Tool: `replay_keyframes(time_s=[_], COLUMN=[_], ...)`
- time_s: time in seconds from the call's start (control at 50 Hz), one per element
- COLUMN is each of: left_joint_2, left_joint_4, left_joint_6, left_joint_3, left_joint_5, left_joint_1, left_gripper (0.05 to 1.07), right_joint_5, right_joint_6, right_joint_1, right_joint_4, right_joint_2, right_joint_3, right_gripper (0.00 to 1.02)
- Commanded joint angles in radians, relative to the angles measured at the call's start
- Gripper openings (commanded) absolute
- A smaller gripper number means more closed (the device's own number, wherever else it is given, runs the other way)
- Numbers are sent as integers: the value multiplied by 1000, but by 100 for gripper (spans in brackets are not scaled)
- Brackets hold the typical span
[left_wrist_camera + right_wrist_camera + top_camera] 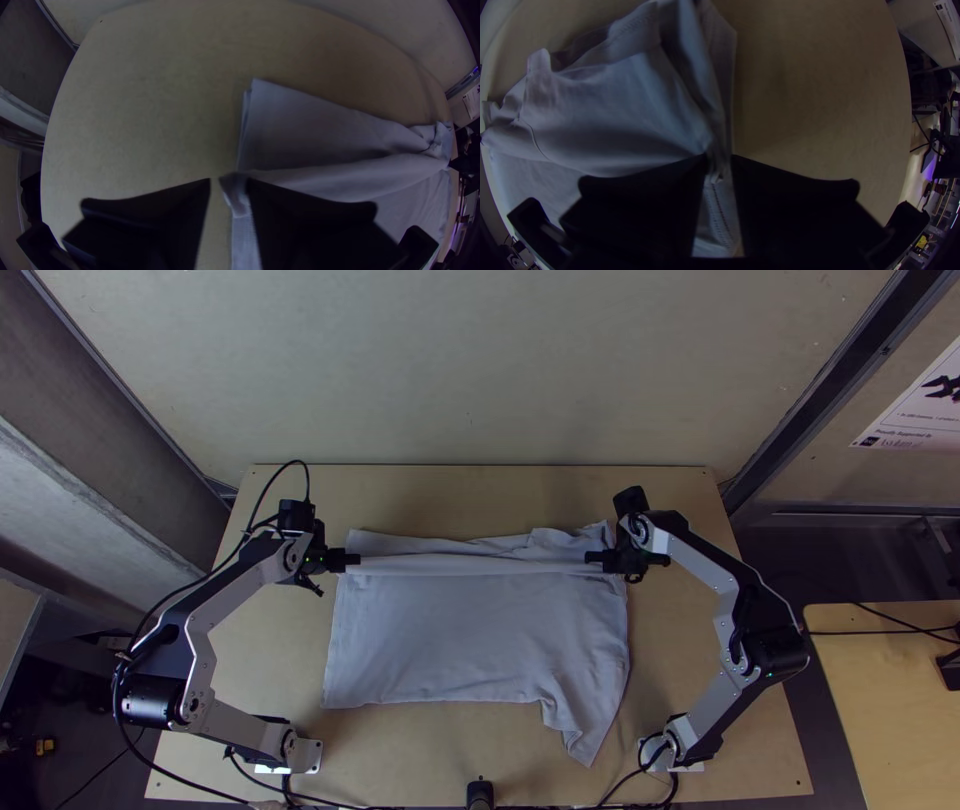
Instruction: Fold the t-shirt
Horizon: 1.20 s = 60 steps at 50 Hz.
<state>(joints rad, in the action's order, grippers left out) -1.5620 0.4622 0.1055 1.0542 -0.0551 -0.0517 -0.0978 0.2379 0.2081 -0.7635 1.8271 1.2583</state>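
Over the wooden table (460,495), the left gripper (353,560) and right gripper (592,559) pinch the T-shirt (470,640) (a ridge spans between).

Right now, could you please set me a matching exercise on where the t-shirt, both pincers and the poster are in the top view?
1. t-shirt
2. left pincer
3. right pincer
4. poster

A. at the right end of the t-shirt's raised ridge
B. in the upper right
C. on the wooden table, a corner jutting toward its near edge
D. at the raised ridge's left end

Right pairs: 1-C; 2-D; 3-A; 4-B
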Motion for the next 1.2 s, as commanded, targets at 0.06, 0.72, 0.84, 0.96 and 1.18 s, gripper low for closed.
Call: replay_keyframes(time_s=[0.06, 0.72, 0.84, 0.96, 1.18], left_joint_2=[-26, 289, 376, 441, 474], left_joint_4=[82, 431, 477, 526, 710], left_joint_6=[13, -102, -173, -196, -210], left_joint_3=[40, 52, -72, -183, -241], left_joint_5=[46, 143, 133, 109, 63], left_joint_1=[53, 75, 64, 18, -77], left_gripper=[102, 102, 102, 102, 102], right_joint_5=[-11, -10, 15, 50, 58], right_joint_6=[6, 167, 276, 314, 313], right_joint_1=[-30, -6, 17, 42, 132], right_joint_4=[-30, -430, -517, -562, -642], right_joint_2=[-43, -404, -425, -430, -425], right_joint_3=[-22, 104, 112, 115, 93], right_gripper=[85, 98, 98, 98, 98])
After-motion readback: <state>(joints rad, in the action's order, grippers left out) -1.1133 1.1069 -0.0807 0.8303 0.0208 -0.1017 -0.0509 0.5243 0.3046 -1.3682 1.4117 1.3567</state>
